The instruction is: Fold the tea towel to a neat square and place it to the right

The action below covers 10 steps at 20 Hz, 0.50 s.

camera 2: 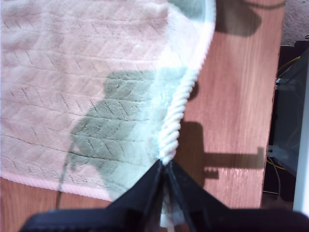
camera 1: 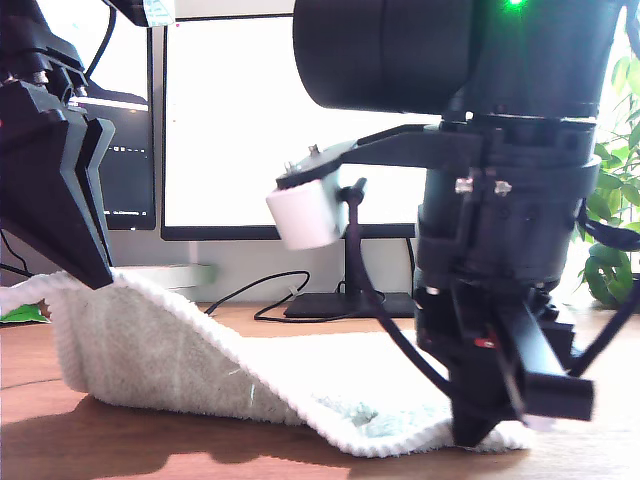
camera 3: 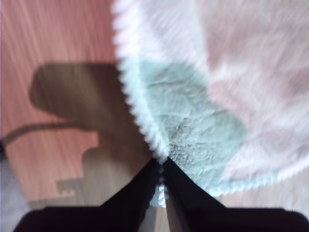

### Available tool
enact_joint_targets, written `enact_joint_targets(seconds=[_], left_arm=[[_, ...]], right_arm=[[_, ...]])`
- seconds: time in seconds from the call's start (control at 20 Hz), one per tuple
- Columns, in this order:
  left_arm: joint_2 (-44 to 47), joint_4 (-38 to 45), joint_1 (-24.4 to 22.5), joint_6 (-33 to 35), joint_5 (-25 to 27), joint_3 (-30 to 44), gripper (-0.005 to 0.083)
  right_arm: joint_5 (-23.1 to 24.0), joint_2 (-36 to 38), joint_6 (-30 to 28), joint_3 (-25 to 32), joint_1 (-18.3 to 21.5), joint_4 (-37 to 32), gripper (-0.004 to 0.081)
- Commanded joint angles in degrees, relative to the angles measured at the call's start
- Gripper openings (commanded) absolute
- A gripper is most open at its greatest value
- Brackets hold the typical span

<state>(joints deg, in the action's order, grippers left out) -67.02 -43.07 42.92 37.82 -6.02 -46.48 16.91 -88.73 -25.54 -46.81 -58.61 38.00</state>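
Observation:
The tea towel (camera 1: 200, 360) is fluffy off-white terry cloth lying on the wooden table (camera 1: 150, 445). Its corner at the exterior view's left is lifted, so the cloth slopes down toward that view's right. My first gripper (camera 1: 100, 275) holds that raised corner. In the first wrist view, my first gripper (camera 2: 165, 169) is shut on the corded hem (camera 2: 176, 111), with the towel (camera 2: 72, 72) spread below. My second gripper (camera 1: 478, 435) is low at the towel's near edge, on the exterior view's right. The second wrist view shows my second gripper (camera 3: 160, 166) shut on the fluffy towel (camera 3: 217, 72) edge.
Two monitors (camera 1: 270, 120) stand behind the table, one on a black stand base (camera 1: 340, 300) with cables (camera 1: 250, 290). A green plant (camera 1: 615, 200) is at the exterior view's right. A green scrap (camera 1: 20, 313) lies at that view's left edge. The second arm fills that view's right.

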Motion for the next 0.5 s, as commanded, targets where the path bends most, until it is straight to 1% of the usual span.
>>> enact_joint_targets(seconds=[0.0,0.25,0.45], left_arm=[[-0.55,-0.74,-0.04,-0.31,-0.11,0.26,-0.0024],[0.07,-3.74,0.0,-0.46,-0.2,0.26,-0.0024],[1.14,-5.49,0.07,-1.97,-1.51,0.26,-0.0024]], right_arm=[[0.09,-0.44,0.0,0.28,-0.7,1.31,-0.0013],[-0.09,4.87,0.26,0.2,-1.88,2.67,-0.0013],[-0.48,6.99,1.77,0.2,-2.14,5.22,-0.0013]])
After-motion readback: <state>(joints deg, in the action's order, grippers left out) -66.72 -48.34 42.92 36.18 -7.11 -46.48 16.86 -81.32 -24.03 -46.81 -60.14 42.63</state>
